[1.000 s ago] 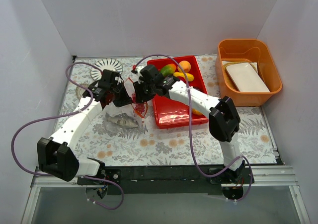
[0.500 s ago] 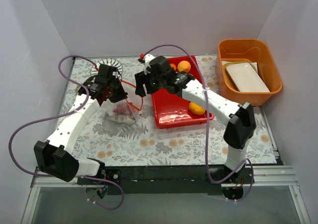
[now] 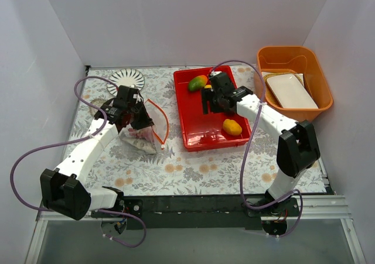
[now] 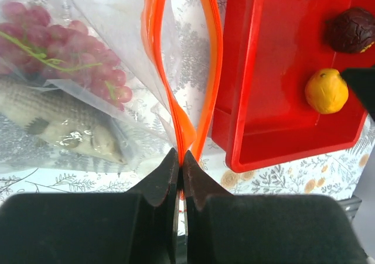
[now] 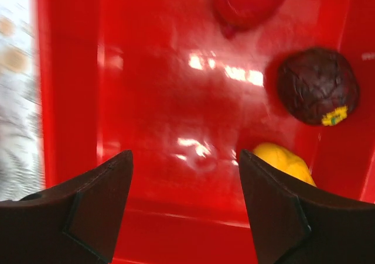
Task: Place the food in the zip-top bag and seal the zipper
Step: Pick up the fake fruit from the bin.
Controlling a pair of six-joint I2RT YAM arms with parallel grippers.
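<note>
My left gripper [image 3: 135,119] is shut on the orange-red zipper [image 4: 181,123] of the clear zip-top bag [image 3: 139,140] and holds its mouth up as an open loop [image 3: 163,120]. Purple grapes [image 4: 64,47] and the silver fish [image 4: 58,120] lie inside the bag. My right gripper [image 5: 184,156] is open and empty, low over the red tray [image 3: 199,136]. In the tray are a dark plum [image 5: 316,85], a yellow fruit [image 5: 284,161], a red apple [image 5: 249,0], the green-red mango [image 3: 197,82] and an orange fruit [image 3: 232,126].
An orange basin [image 3: 319,76] holding a white dish [image 3: 291,91] stands at the back right. A white plate with dark stripes lies at the back left. White walls close in the floral table [image 3: 193,170] on three sides.
My right gripper has drawn back from the bag's mouth and swung right over the red tray, open. My left gripper keeps its hold on the zipper and has shifted slightly.
</note>
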